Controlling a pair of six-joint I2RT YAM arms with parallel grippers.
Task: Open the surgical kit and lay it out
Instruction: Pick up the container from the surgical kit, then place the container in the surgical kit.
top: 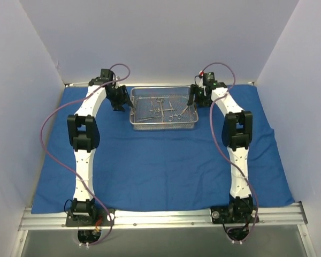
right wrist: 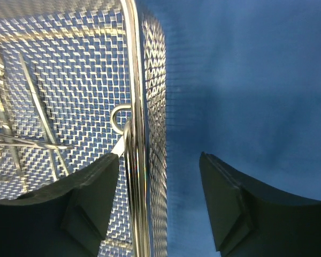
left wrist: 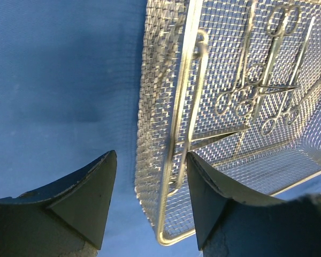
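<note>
Table (top: 160, 213) is almost wholly covered by a blue cloth (top: 166, 166), spread open with slight wrinkles toward 3 o'clock. A mesh tray (top: 163, 125) rests on the cloth at 12 o'clock.

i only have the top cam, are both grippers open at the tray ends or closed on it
observer: Both are open. In the left wrist view, the left gripper straddles the end wall of the tray with nothing clamped.
operator: is the handle in that gap
observer: Yes, the thin wire handle lies folded along the rim, between the two fingertips.
operator: and the right side
observer: The right gripper straddles the rim too, with one side over the mesh floor and the other over the blue cloth.
</note>
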